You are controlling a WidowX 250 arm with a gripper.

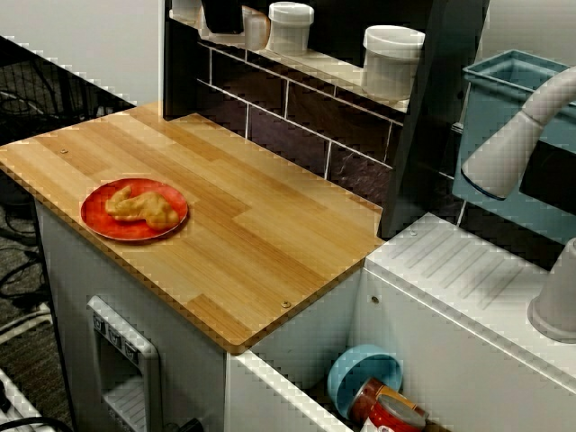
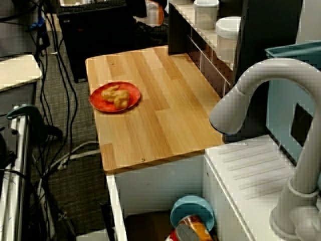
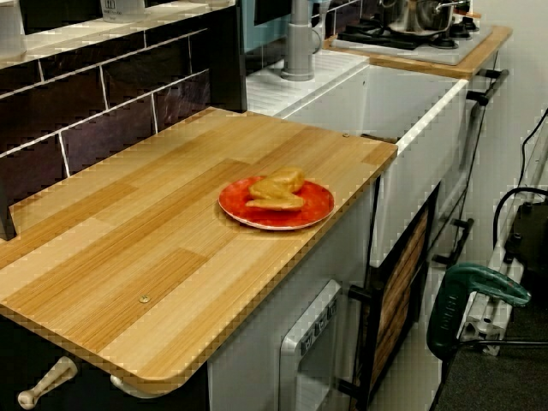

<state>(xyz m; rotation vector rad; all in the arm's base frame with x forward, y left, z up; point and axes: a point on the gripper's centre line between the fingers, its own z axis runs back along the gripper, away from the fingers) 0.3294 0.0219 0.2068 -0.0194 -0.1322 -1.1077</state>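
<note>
No gripper or arm shows in any of the three views. A red plate (image 1: 94, 221) lies on the light wooden counter (image 1: 261, 234), near its front edge. On the plate sit a few golden-brown pieces of food (image 1: 139, 206). From the sink end, the plate (image 2: 97, 103) and food (image 2: 114, 95) appear at the counter's left side. The view along the counter shows the plate (image 3: 318, 205) and food (image 3: 276, 190) near the front edge. Nothing touches them.
A white sink holds a blue bowl (image 1: 364, 373) and a red can (image 1: 389, 412). A grey faucet (image 2: 251, 95) arches over it. White jars (image 1: 392, 58) stand on a shelf above dark tiles. A teal bin (image 1: 513, 85) is at the right, and a stove with a pot (image 3: 419, 13) lies beyond.
</note>
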